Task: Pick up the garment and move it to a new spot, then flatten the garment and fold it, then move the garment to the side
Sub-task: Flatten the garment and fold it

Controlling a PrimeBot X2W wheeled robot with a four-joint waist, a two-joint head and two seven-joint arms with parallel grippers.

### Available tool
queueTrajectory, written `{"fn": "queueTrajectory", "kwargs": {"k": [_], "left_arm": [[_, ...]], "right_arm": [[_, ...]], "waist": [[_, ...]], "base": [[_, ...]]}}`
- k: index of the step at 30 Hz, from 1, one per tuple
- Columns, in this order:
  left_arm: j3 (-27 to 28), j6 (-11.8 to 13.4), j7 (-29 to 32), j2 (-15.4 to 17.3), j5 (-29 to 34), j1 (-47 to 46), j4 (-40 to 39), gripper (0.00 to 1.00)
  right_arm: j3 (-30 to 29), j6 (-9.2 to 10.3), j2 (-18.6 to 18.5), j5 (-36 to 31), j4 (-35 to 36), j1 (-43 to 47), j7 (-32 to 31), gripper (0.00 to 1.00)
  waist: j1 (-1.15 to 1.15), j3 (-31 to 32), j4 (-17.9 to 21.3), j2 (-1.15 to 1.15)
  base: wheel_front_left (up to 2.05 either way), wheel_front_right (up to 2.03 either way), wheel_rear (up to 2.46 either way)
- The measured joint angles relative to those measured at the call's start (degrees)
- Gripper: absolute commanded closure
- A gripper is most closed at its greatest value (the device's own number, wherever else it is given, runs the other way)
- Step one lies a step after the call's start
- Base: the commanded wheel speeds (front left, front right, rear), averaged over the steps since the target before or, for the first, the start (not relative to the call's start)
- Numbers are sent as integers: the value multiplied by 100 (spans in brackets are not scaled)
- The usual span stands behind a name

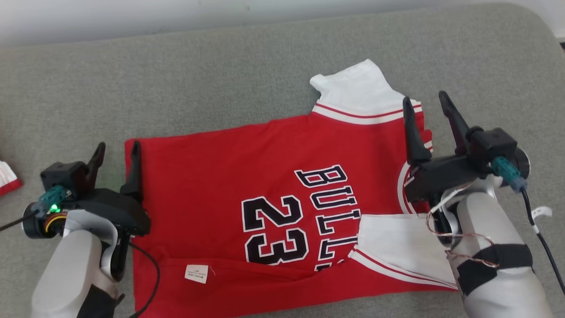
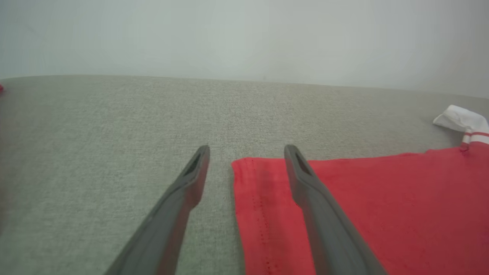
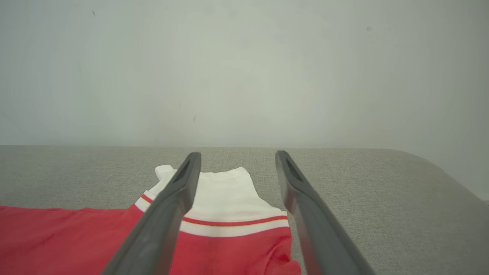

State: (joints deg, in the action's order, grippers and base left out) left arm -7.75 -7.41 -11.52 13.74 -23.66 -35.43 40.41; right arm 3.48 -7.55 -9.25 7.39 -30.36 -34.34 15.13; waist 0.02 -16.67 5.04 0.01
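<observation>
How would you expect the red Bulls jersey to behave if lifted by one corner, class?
Probably floppy: the red jersey lies flat with its white sleeve folded back over it, so it would likely drape. Probably light: its turned-over near edge lies thin. Pushed, it may bunch rather than slide on the grey fabric surface.

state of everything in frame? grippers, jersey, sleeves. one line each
left gripper: open, empty, astride the hem corner
right gripper: open, empty, at the shoulder end
jersey: spread print-up on the grey surface, near edge turned over, label showing
far sleeve: laid out flat
near sleeve: folded in over the body
red-and-white cloth: lying apart at the left edge, mostly cut off
</observation>
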Motion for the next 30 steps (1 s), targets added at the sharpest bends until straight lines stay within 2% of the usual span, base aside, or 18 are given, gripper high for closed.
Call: {"fn": "queueTrajectory", "kwargs": {"k": [8,14,15,16,17,25,30], "left_arm": [[-481,-1,-103,-38,-332,-415,762,0],[-639,-9,-221,-27,-536,-606,1118,0],[-659,-9,-231,-38,-590,-627,1162,41],[-679,-9,-252,-59,-686,-660,1196,62],[-702,-9,-254,-73,-749,-700,1228,100],[-971,-9,-337,-204,-865,-829,1137,100],[-810,-9,-352,-422,-976,-777,503,100]], "right_arm": [[126,0,-18,7,-271,-246,0,0],[198,0,-59,8,-386,-326,0,0],[213,0,-79,8,-401,-340,0,0],[235,-1,-96,5,-414,-356,0,0],[248,0,-104,-3,-428,-372,0,0],[345,0,-316,-49,-1003,-782,0,0],[471,-1,-545,-45,-1817,-1573,-133,0]], "waist": [[0,-276,115,0],[-2,-295,117,0],[-2,-296,113,0],[-2,-297,109,0],[-2,-300,101,0],[-2,-286,-82,0],[-2,-325,-317,-1]], "base": [[0,0,0],[0,0,0],[0,0,0],[0,0,0],[0,0,0],[0,0,0],[0,0,0]]}}
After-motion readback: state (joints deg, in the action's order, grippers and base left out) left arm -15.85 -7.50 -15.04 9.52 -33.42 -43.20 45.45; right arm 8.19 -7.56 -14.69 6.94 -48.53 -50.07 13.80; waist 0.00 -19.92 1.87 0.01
